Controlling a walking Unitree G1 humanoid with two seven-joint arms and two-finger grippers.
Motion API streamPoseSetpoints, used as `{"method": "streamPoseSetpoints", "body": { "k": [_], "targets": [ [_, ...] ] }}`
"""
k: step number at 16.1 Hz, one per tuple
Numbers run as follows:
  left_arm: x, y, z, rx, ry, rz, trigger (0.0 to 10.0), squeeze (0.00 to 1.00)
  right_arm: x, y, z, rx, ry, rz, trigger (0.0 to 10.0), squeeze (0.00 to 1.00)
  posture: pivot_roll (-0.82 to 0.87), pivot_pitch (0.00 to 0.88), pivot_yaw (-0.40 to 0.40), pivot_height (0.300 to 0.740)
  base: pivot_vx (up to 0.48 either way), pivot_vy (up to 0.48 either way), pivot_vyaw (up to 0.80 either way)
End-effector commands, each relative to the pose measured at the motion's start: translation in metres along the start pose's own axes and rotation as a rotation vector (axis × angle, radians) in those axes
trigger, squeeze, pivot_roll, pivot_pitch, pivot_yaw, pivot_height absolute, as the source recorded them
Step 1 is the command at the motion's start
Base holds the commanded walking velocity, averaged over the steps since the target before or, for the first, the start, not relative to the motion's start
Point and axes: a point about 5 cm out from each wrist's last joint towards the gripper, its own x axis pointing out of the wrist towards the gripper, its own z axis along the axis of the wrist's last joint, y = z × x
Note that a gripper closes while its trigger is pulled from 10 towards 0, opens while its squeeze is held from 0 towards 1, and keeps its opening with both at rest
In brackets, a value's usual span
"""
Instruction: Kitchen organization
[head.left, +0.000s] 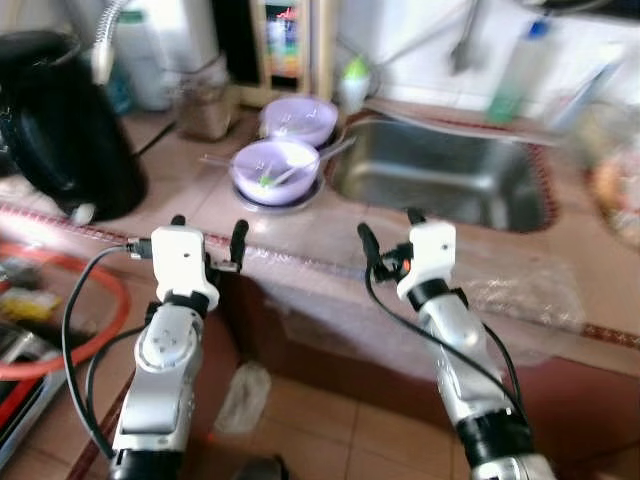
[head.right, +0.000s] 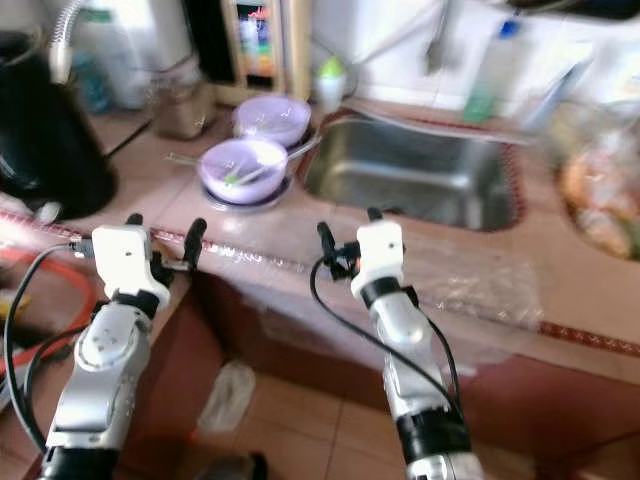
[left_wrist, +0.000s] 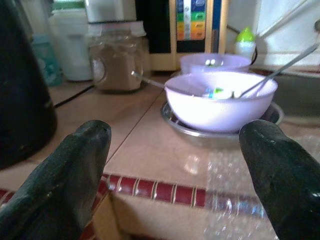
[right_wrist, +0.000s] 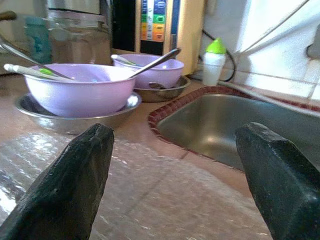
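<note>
Both my left gripper (head.left: 208, 228) and right gripper (head.left: 388, 228) spread empty at counter edge; near lavender bowl (head.left: 275, 167) at 12 o'clock, protruding spoon (head.left: 322, 158) could snag, tipping it.

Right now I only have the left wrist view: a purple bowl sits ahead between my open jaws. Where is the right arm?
Observer: The right gripper hovers at the counter edge, jaws open, in front of the sink.
Operator: What lies under it?
Observer: A clear plastic sheet covers the counter there and hangs over the front edge.
Operator: Anything on my left, lower down?
Observer: An orange hose loops below counter level on that side.
</note>
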Motion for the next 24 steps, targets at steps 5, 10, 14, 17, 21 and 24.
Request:
{"method": "streamPoseSetpoints", "body": {
  "k": [5,10,14,17,21,24],
  "targets": [
    [-0.003,-0.009,0.004,-0.019,-0.02,-0.067,10.0,0.0,-0.004,-0.007,-0.003,0.003,0.003,-0.028,10.0,0.0,0.07,0.0,-0.003,0.74,0.0,0.0,0.0],
    [0.0,-0.017,0.0,-0.041,-0.015,-0.085,10.0,0.0,-0.002,-0.011,0.0,-0.016,-0.003,-0.032,10.0,0.0,0.04,0.0,-0.012,0.74,0.0,-0.157,0.0],
    [0.001,-0.018,0.0,-0.043,-0.012,-0.096,10.0,0.0,-0.002,-0.015,0.001,-0.022,-0.006,-0.05,10.0,0.0,0.03,0.0,-0.004,0.74,0.0,-0.472,0.0],
    [0.002,-0.018,0.0,-0.047,-0.016,-0.096,10.0,0.0,-0.004,-0.012,-0.001,-0.018,-0.003,-0.051,10.0,0.0,0.03,0.0,0.002,0.74,0.0,-0.317,0.0],
    [-0.002,-0.006,-0.005,-0.001,-0.004,-0.001,10.0,0.0,-0.007,-0.01,-0.005,-0.015,0.011,-0.038,10.0,0.0,0.03,0.0,0.008,0.74,0.0,0.0,0.0],
    [-0.011,-0.003,-0.008,0.013,0.011,-0.035,10.0,0.0,-0.01,-0.011,-0.006,-0.01,0.017,-0.032,10.0,0.0,0.03,0.0,0.005,0.74,0.0,0.0,0.0]
  ]
}}
